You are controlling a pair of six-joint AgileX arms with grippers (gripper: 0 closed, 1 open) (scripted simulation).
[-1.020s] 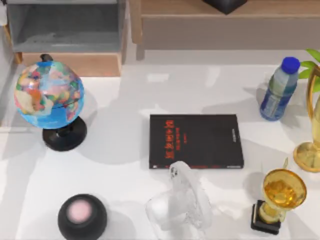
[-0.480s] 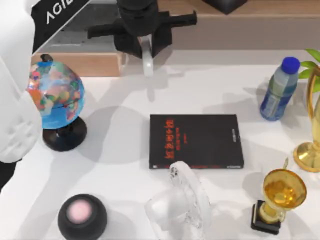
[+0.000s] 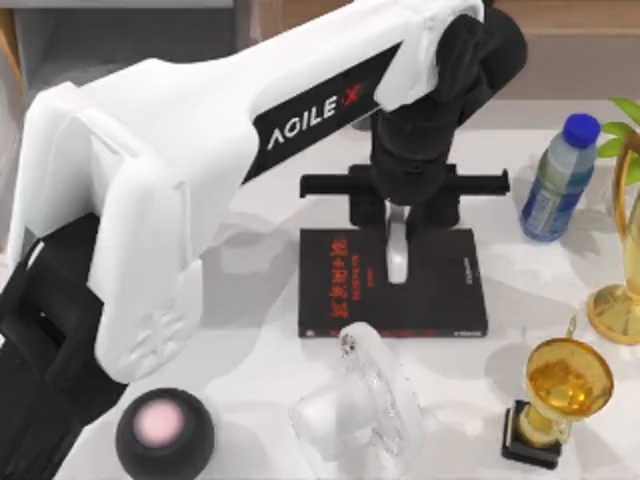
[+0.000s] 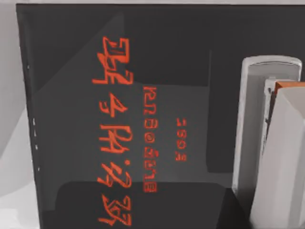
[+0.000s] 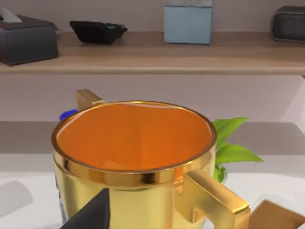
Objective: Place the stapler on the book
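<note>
Left gripper (image 3: 397, 235) grasping stapler (image 3: 397, 252) over book (image 3: 440, 290), inside its far edge. Half second ago it was behind the book. Right jaws: cannot tell.

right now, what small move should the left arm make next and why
Probably lower the stapler gently, then release. In the top view the left pincer holds it over the book, inside the cover's edges; the left wrist view shows the cover right beneath, though I cannot tell if they touch.

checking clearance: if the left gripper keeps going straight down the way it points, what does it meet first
Most likely the book: the left gripper points down over its black cover, holding the stapler, so the stapler would touch first. Height is unclear.
</note>
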